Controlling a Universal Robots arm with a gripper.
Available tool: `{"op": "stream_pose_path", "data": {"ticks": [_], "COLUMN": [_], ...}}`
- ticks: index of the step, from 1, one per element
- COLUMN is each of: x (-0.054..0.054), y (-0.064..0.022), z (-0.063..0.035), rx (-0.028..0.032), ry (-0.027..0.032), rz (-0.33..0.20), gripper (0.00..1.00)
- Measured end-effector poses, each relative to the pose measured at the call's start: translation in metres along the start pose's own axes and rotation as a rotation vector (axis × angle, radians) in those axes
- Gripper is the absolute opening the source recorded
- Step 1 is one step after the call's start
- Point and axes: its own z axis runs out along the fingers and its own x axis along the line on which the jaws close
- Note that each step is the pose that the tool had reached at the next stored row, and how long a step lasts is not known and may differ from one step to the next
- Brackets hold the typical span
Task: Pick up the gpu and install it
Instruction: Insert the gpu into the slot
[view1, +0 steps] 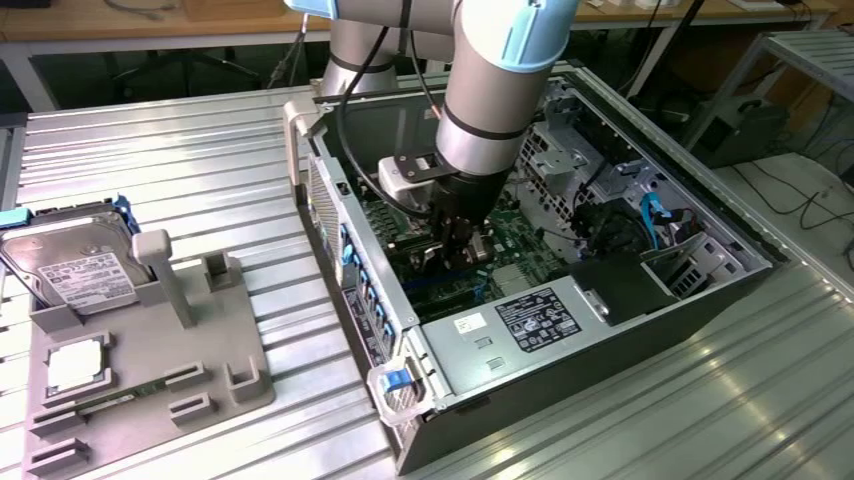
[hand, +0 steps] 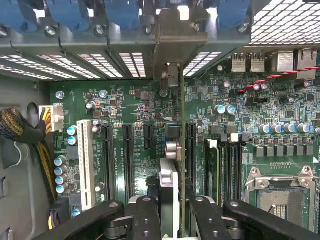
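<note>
Inside case (view1: 694, 215), tool (hand: 170, 210) grips gpu (hand: 170, 150).

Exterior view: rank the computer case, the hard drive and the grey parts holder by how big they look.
1. Computer case.
2. Grey parts holder.
3. Hard drive, which partly sits in the holder, so some of it is hidden.
</note>
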Motion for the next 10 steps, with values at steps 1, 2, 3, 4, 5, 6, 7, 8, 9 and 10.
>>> {"op": "stream_pose_path", "data": {"ticks": [1,2,3,4,5,6,7,8,9,10], "x": [0.0000,0.0000,0.0000,0.0000,0.0000,0.0000,0.0000,0.0000,0.0000,0.0000], "y": [0.0000,0.0000,0.0000,0.0000,0.0000,0.0000,0.0000,0.0000,0.0000,0.0000], "z": [0.0001,0.0001,0.0001,0.0001,0.0001,0.0001,0.0001,0.0001,0.0001,0.0001], "rx": [0.0000,0.0001,0.0001,0.0001,0.0001,0.0001,0.0001,0.0001,0.0001,0.0001], "ry": [-0.0001,-0.0003,-0.0002,-0.0002,-0.0003,-0.0003,-0.0003,-0.0003,-0.0003,-0.0003], "rz": [0.000,0.000,0.000,0.000,0.000,0.000,0.000,0.000,0.000,0.000], "gripper": [0.28,0.28,0.28,0.28,0.28,0.28,0.28,0.28,0.28,0.28]}}
